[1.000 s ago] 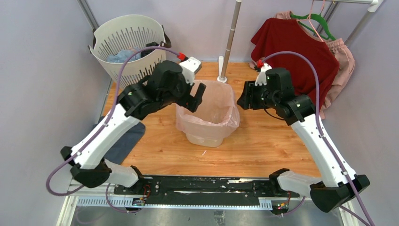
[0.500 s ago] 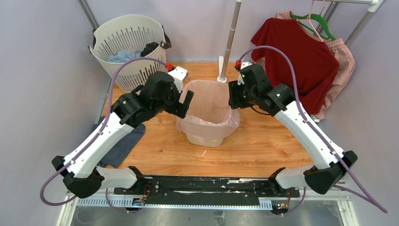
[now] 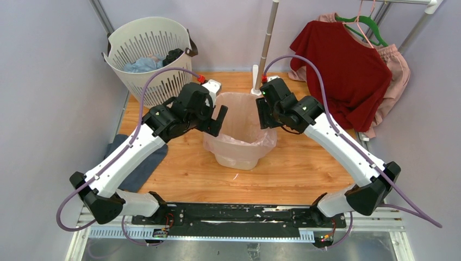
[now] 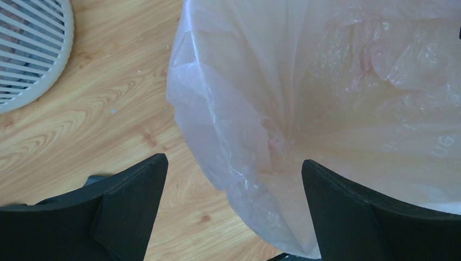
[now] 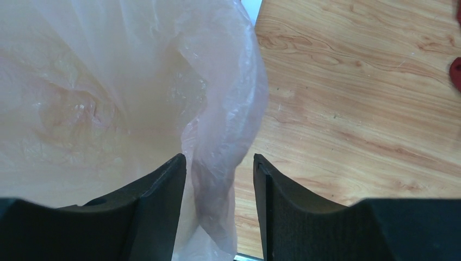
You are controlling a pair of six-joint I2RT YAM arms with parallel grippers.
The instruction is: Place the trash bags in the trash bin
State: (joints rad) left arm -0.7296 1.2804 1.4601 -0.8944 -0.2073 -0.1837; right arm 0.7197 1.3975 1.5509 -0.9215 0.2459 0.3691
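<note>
Table (image 3: 304, 168): the trash bin (image 3: 235, 159) is stood upright at centre, long axis vertical, mouth upward. The trash bag (image 3: 242, 122) is seated inside, opening upward, hem draped over the rim. The left gripper (image 3: 216, 120) is held astride the rim at 10 o'clock, jaws wide apart. The right gripper (image 3: 262, 114) is at 2 o'clock, jaws parted around a bag fold that is not pinched.

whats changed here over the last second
The right gripper swung in leftward from beside the trash bin to its right rim, where its open jaws now straddle the trash bag edge. The left gripper came down over the left rim and opened a little wider. Neither grips anything. Bag, bin and white basket stayed put.
</note>
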